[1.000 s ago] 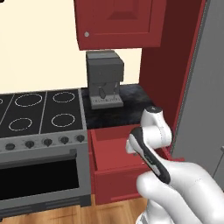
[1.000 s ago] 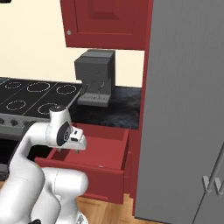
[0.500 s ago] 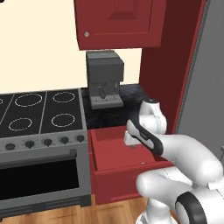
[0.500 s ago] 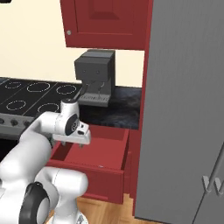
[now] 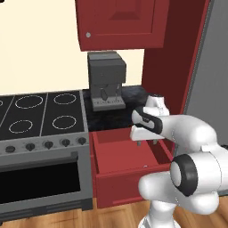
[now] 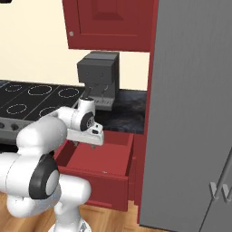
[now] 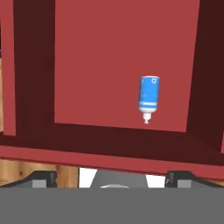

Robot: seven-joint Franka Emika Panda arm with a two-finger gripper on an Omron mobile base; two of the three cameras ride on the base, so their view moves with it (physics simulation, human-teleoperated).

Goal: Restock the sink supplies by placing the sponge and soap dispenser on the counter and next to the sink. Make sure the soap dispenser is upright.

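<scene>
Your gripper (image 5: pixel 145 143) hangs open and empty above the open red drawer (image 7: pixel 122 61); a blue soap dispenser (image 7: pixel 148 98) lies flat, right of centre.

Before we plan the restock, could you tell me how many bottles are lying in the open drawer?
1. A blue and white bottle lies on its side on the floor of the open red drawer, toward the right in the hand view. The drawer's edges are cropped, so another item could be hidden.

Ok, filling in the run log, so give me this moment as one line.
drawer: open | soap dispenser: lying flat inside drawer | end effector: above drawer, empty, fingers apart | sponge: not located
</scene>
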